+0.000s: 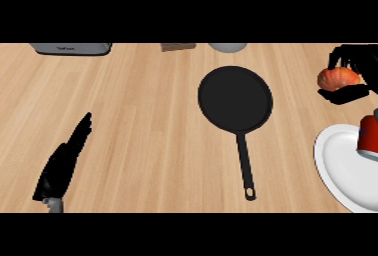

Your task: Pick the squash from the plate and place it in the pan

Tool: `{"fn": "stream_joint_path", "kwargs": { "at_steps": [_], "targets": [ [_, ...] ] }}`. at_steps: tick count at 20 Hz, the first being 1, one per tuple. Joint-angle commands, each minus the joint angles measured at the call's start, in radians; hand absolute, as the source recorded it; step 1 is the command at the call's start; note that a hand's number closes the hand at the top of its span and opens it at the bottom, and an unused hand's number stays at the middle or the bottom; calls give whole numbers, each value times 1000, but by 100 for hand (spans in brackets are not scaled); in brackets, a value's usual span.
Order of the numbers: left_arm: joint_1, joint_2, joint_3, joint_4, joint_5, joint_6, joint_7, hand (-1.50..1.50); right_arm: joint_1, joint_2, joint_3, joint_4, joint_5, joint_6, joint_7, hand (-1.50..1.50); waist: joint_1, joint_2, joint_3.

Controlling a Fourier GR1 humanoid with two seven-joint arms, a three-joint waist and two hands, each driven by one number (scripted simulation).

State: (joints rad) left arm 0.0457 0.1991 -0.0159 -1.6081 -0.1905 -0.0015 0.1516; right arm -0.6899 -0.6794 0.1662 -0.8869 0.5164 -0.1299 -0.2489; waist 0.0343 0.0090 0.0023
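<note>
Squash [338, 78] sits orange in your right hand [353, 75], whose black fingers curl over it at the far right of the counter [133, 115], above the white plate [336, 165] and well to the right of the pan [235, 97]. Your left hand [65, 162] rests at the lower left with straight fingers, grasping nothing. You can see the black pan with its handle pointing toward you, and a red object [368, 137] on the plate.
</note>
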Motion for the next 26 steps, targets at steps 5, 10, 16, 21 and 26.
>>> {"fn": "stream_joint_path", "kwargs": {
  "at_steps": [5,10,16,21,26],
  "targets": [
    [42,-31,-32,-39,-31,13,15,0,-224,154,-33,165,-19,87,-54,150,-6,-4,-2],
    [31,-7,-9,-29,-22,-8,2,0,-314,335,-27,338,14,11,-13,150,8,1,-2],
    [29,-28,-27,-8,-26,-10,-46,0,-394,444,-38,556,41,-29,-49,150,32,13,-1],
    [-21,-12,-7,-3,-23,-17,-19,0,-434,539,19,666,123,-80,-1,150,42,17,-1],
    [-21,2,-1,-8,0,-48,-30,0,-429,570,-34,757,65,59,4,150,62,28,0]
  ]
}}
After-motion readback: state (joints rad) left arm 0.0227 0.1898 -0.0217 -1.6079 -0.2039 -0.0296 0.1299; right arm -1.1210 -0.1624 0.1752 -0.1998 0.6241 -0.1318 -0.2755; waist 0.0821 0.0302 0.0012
